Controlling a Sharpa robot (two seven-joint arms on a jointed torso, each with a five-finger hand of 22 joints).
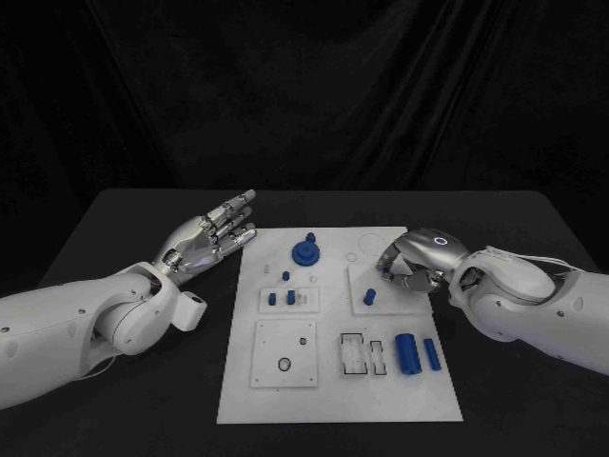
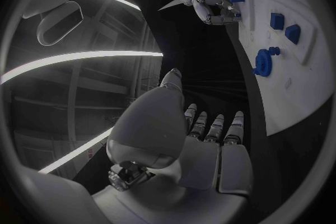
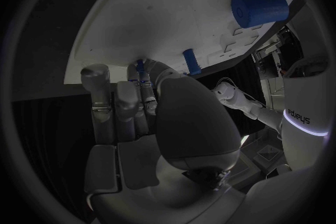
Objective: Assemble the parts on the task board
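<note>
Risk: small blue peg (image 1: 370,296) slipping from right hand (image 1: 412,262) pinch, board (image 1: 236,405) three o'clock; left hand (image 1: 211,238) wide, idle.

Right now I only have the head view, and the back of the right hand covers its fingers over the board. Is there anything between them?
Observer: In the right wrist view, the right hand has its fingertips on a small blue piece at the task board. I cannot tell whether the piece is pinched.
Operator: Anything close by?
Observer: A blue peg stands on the board beside those fingers.
Operator: And the left hand?
Observer: The left wrist view shows the left hand off the board's edge, fingers straight, holding nothing.
</note>
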